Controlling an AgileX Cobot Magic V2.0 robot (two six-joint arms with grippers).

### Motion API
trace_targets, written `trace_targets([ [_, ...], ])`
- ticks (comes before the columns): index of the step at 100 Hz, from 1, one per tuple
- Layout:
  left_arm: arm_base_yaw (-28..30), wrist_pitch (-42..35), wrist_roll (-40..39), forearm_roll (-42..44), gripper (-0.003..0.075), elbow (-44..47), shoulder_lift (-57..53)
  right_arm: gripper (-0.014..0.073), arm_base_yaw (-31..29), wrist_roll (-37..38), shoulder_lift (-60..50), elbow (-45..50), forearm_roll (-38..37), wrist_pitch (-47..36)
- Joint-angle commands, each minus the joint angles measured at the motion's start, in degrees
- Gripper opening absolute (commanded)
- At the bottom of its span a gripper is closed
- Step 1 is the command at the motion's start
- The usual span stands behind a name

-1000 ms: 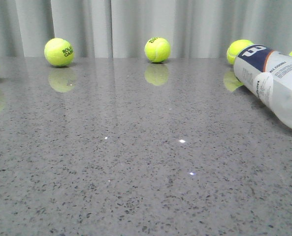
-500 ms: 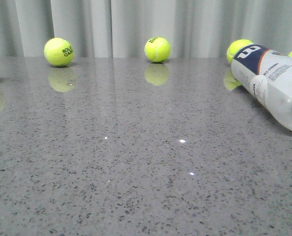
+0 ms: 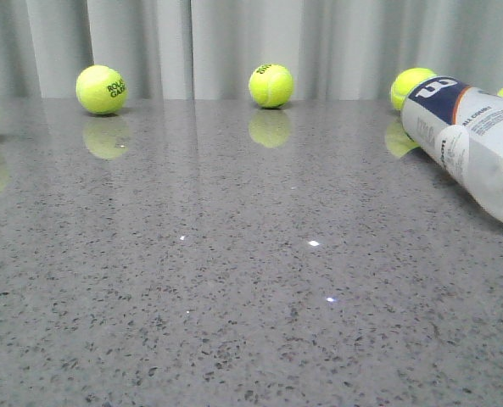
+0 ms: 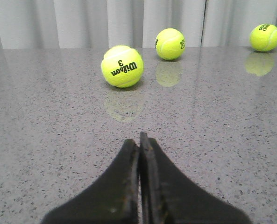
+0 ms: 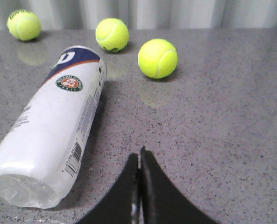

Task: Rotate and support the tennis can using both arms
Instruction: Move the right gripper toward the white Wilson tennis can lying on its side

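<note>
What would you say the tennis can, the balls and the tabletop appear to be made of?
The tennis can looks like translucent plastic with a glossy printed label; its unlabelled end shows cloudy and see-through. The tennis balls look like fuzzy yellow felt with a matte nap. The tabletop seems to be polished speckled grey stone or composite, since it mirrors the balls.

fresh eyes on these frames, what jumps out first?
The tennis can lying on its side at the table's right edge, navy end toward the curtain, clear end toward the camera. Next, the yellow tennis balls scattered along the back of the grey table, such as the middle ball. In the wrist views, the left gripper and right gripper are both shut and touch nothing, the right one beside the can.
</note>
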Motion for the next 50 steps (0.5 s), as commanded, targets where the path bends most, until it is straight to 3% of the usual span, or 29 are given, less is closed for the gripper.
trace_targets([
  [1,-0.35,-4.35,-0.53,-0.01,-0.0019,2.61,-2.03,-0.0061,-0.2,-0.05,4.55,-4.08,-0.65,-1.81],
  [19,-0.35,-4.35,-0.53,-0.01,-0.0019,2.61,-2.03,-0.0054,-0.02,-0.05,11.63,-9.05,-0.65,2.89],
  [29,-0.35,-4.35,-0.53,-0.01,-0.0019,2.61,-2.03,0.0025,-0.02,-0.11,15.56,-12.88,-0.65,7.33],
  [36,-0.35,-4.35,-0.53,-0.01,-0.0019,2.61,-2.03,0.0163,0.16,-0.11,18.16,-15.52,-0.65,10.29],
  [50,-0.35,-4.35,-0.53,-0.01,-0.0019,2.61,-2.03,0.0536,1.05,-0.22,22.83,-20.57,-0.6,14.38],
])
